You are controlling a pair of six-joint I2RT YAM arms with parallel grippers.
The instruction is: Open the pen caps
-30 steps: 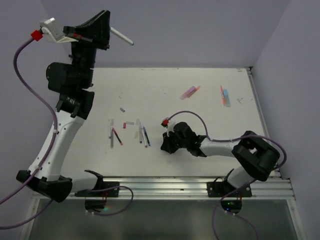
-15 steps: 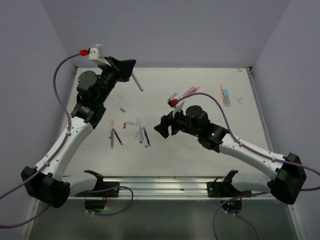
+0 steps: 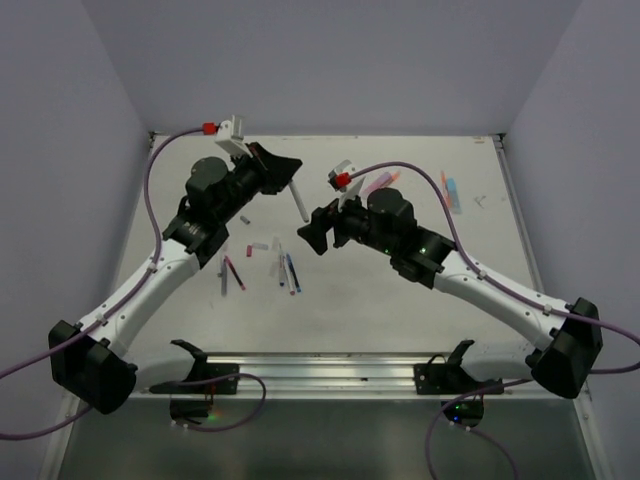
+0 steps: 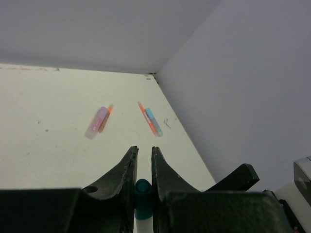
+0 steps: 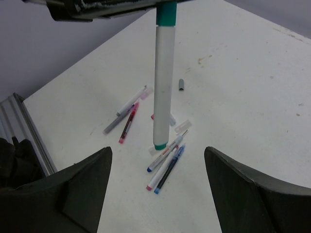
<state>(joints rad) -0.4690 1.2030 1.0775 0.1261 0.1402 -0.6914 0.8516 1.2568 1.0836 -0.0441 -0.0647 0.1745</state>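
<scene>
My left gripper point(image 3: 289, 172) point(image 4: 144, 149) is shut on the teal end point(image 4: 143, 193) of a white marker point(image 3: 299, 203) point(image 5: 164, 82). The marker hangs from it above the table, with a narrow teal band point(image 5: 160, 145) at its free end. My right gripper point(image 3: 309, 236) point(image 5: 157, 150) is open wide just below that free end and touches nothing. On the table lie several pens point(image 3: 288, 272) point(image 5: 165, 162), a grey and a red pen point(image 3: 230, 271) point(image 5: 124, 119), clear caps point(image 5: 181, 127) and a small grey cap point(image 3: 244, 217) point(image 5: 181, 84).
A pink pen beside an orange one point(image 3: 381, 183) point(image 4: 97, 121) and an orange and a light blue pen point(image 3: 450, 192) point(image 4: 151, 120) lie at the back right. Purple walls close the table point(image 3: 400, 300) on three sides. A metal rail point(image 3: 330, 372) runs along the near edge.
The left arm swung down and right from high at the back left, carrying the marker over the table's middle. The right gripper opened, rose and moved back toward the marker's free end.
</scene>
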